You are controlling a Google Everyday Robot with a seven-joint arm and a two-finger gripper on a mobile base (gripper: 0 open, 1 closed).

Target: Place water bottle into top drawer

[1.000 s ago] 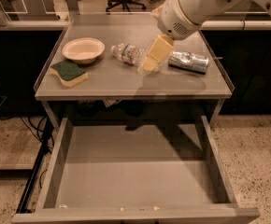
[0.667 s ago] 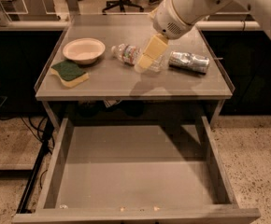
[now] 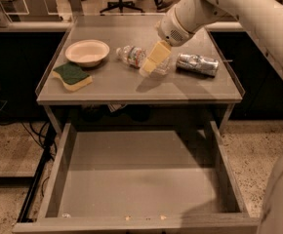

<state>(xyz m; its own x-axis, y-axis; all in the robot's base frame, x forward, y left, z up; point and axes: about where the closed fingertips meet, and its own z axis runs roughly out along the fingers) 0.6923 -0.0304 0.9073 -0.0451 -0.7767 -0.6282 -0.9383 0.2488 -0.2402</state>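
In the camera view, your gripper has slid a little left and down over the past second. It now sits over the right end of the bottle, where before it hung nearer the can. The bottle has not moved: it lies on its side on the table, between the bowl and the can, with the sponge off to the left. You cannot tell from here whether the claw is wide, narrow or already closing on anything, and contact with the bottle is not clear either. To my eye this is the last of the approach, with the grasp not yet made. The drawer is pulled fully out below the table and holds nothing, so the drop is ready once you have the bottle.
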